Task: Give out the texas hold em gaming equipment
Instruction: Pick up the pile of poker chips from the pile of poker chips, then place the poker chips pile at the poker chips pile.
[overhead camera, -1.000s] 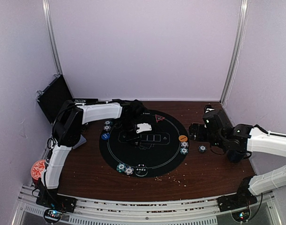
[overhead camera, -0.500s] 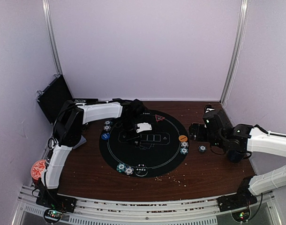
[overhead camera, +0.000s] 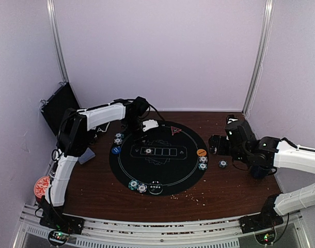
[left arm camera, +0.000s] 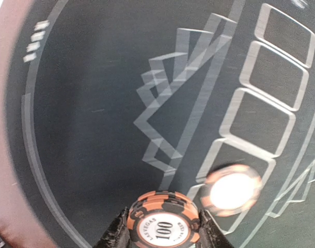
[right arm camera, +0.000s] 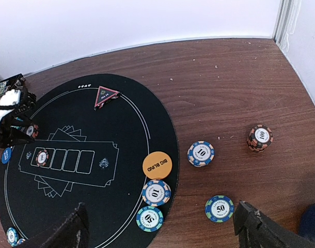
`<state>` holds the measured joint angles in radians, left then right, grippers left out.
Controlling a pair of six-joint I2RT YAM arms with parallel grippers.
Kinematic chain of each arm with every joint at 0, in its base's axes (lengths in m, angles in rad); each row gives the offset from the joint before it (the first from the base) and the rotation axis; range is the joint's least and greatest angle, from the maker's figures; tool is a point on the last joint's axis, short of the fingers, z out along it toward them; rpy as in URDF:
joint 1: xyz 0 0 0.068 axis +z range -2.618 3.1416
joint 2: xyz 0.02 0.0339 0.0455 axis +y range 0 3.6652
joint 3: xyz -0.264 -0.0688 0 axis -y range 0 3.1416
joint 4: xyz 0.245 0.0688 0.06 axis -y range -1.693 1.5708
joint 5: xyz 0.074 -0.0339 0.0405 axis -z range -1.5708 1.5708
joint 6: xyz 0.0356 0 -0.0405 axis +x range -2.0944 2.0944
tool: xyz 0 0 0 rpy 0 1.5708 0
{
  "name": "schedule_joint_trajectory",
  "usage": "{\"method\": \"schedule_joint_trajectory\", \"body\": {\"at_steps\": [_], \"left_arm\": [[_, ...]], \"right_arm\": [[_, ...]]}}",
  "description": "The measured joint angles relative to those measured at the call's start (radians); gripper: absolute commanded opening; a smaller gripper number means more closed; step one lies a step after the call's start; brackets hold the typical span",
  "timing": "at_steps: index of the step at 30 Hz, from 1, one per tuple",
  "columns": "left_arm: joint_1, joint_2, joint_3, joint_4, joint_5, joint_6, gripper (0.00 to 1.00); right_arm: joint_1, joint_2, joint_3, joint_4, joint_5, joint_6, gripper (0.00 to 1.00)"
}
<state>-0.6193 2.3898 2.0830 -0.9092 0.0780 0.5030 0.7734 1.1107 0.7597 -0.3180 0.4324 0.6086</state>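
The black round mat (overhead camera: 157, 175) lies below the left claw (left arm camera: 163, 233), and the main risk, as I judge it, is a drop onto the wrong part of it. The claw hangs only a little above the felt at the mat's far left rim. It is clamped by its two fingers (left arm camera: 117, 232) only on the rims of a small stack of 100 chips (left arm camera: 162, 219). A pinch on the rims of stacked discs can let the lowest one slide out, more so if the arm swings fast. A fallen chip could roll off the mat onto the wooden table (overhead camera: 224, 191). It could also knock the single 100 chip (left arm camera: 233, 189) lying just ahead of the claw and to its right, in the end box of the printed card row (left arm camera: 273, 101).

The right claw (overhead camera: 214, 145) stands with its jaws wide apart and holds nothing. It hovers off the mat's right edge, so a clash between the arms looks unlikely.

The held stack looks like at least two chips, though the exact count is unclear. The chips are orange-red with black stripes round the rim and a white centre marked 100, and the top face is level. Another 100 stack (right arm camera: 260, 138) sits on the table ahead of the right claw and to its right. The orange big blind button (right arm camera: 157, 165) lies straight ahead of that claw, at the mat's edge.
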Motion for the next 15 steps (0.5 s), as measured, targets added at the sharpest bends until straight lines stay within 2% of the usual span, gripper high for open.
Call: {"method": "schedule_joint_trajectory", "body": {"at_steps": [9, 15], "left_arm": [[0.079, 0.002, 0.046, 0.021, 0.015, 0.003, 0.00], [0.057, 0.000, 0.027, 0.017, 0.058, 0.027, 0.01]], "right_arm": [[0.000, 0.000, 0.000, 0.000, 0.003, 0.000, 0.99], [0.000, 0.000, 0.000, 0.000, 0.006, 0.000, 0.99]]}}
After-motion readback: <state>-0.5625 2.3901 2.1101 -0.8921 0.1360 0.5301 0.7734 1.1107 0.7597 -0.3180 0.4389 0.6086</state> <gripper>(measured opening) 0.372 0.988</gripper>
